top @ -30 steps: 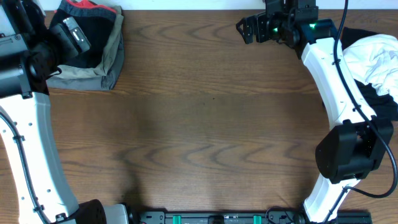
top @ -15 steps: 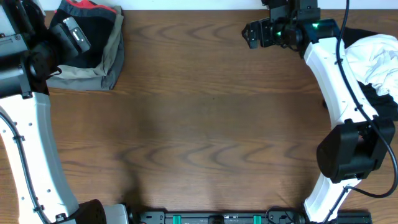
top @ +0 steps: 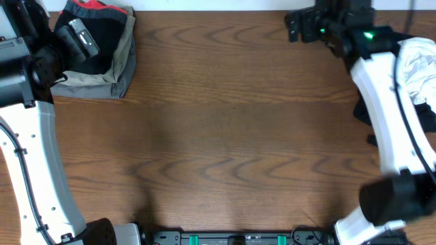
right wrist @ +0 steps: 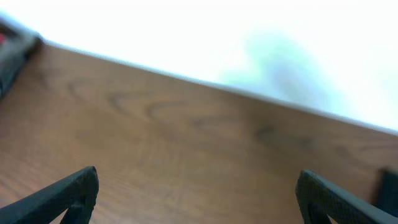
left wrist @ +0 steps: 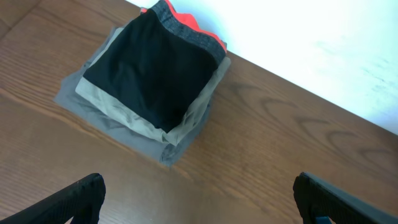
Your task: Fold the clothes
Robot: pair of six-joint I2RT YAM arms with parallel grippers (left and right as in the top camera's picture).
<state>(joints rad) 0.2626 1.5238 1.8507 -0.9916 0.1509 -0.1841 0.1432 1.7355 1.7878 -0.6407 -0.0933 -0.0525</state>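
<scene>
A folded stack of clothes (top: 102, 51), black on olive-grey with a red edge, lies at the table's far left corner; it also shows in the left wrist view (left wrist: 149, 81). A heap of unfolded white and dark clothes (top: 417, 64) lies at the far right edge. My left gripper (left wrist: 199, 199) is open and empty, held high up by the stack. My right gripper (top: 294, 26) is open and empty at the far edge, right of centre, left of the heap; in its wrist view (right wrist: 199, 199) only bare wood lies between the fingers.
The brown wooden table (top: 225, 136) runs to a white wall along its far edge (right wrist: 205, 81). The right arm (top: 385, 116) stretches along the right side next to the heap. A dark rail (top: 238, 238) runs along the near edge.
My right gripper has moved to the right along the far edge, toward the heap of clothes, and the right arm has swung right. The left arm has not moved.
</scene>
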